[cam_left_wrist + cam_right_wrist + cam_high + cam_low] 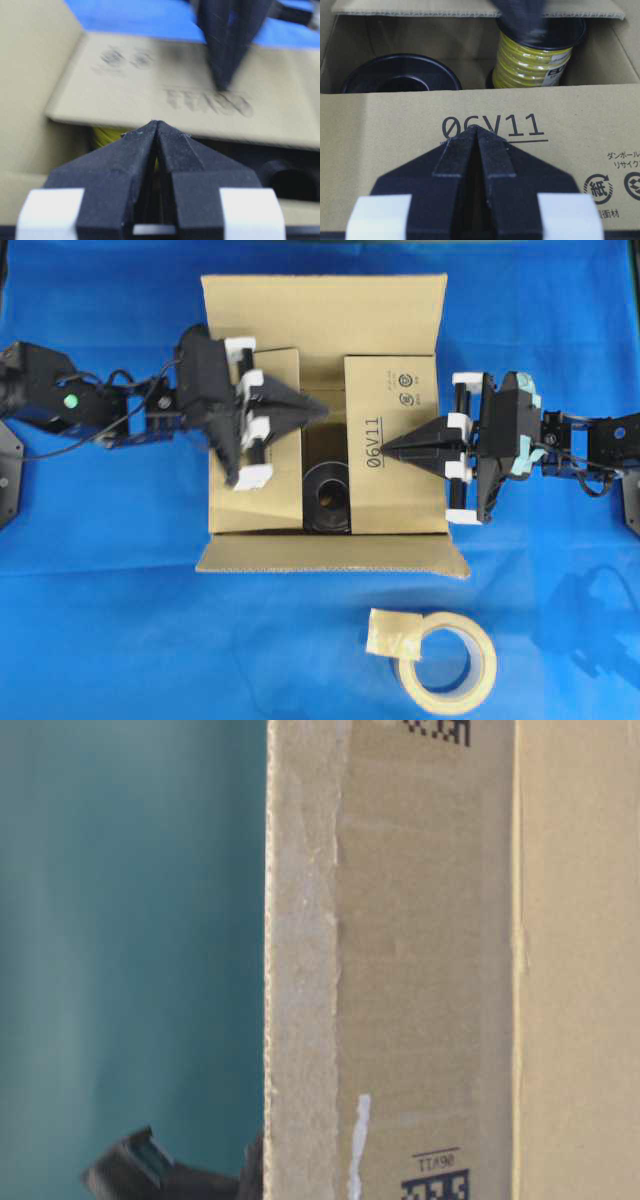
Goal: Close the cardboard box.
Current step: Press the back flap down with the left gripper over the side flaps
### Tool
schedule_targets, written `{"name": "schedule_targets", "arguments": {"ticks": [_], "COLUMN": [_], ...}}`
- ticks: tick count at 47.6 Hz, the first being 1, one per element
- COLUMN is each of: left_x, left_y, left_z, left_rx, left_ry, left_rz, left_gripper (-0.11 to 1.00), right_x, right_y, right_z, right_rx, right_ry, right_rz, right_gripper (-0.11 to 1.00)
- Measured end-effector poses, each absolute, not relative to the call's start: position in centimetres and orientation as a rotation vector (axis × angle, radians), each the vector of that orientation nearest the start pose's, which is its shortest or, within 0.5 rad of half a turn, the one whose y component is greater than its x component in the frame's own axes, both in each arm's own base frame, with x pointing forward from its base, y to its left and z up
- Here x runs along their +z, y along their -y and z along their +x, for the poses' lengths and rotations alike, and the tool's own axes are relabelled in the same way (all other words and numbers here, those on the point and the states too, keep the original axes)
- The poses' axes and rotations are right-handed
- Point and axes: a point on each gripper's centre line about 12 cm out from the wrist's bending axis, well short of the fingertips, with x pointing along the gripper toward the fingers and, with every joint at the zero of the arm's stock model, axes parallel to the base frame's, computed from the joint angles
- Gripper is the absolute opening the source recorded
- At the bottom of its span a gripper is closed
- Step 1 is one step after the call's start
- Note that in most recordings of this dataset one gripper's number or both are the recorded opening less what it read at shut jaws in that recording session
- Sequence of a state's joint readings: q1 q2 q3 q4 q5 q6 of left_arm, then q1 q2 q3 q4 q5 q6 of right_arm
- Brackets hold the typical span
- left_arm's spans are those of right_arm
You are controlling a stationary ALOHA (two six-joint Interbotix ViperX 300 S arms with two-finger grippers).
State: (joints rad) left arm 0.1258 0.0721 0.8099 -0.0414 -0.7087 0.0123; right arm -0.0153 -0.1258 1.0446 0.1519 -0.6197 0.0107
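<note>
Now; left gripper (pixel 322 408) clenched | right gripper (pixel 388 448) clenched on cardboard box (pixel 390 480) flap

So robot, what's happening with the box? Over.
Both end effectors, left and right, shut, right on a side flap, left moving over the gap. Cardboard box half closed: long flaps open. Spools inside, below flaps.

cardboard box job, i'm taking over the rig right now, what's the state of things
Left gripper: jaws shut, holding nothing, tip over the gap between the side flaps.
Right gripper: jaws shut, holding nothing, tip on the right side flap marked 06V11.
Cardboard box: mid-table, both side flaps folded in with a gap between; black spool and yellow wire spool inside.
Left: the far flap and near flap are open.
Tape roll lies near the box.
</note>
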Motion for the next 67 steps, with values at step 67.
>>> {"name": "schedule_targets", "arguments": {"ticks": [67], "left_x": [15.5], "left_y": [-10.5], "left_z": [43.5], "left_rx": [0.242], "left_ry": [-0.248], "left_rz": [0.048], "left_gripper": [0.0], "right_x": [15.8], "right_y": [1.4], "right_z": [31.8], "right_rx": [-0.119], "right_ry": [-0.297], "right_rz": [0.123], "right_gripper": [0.0]}}
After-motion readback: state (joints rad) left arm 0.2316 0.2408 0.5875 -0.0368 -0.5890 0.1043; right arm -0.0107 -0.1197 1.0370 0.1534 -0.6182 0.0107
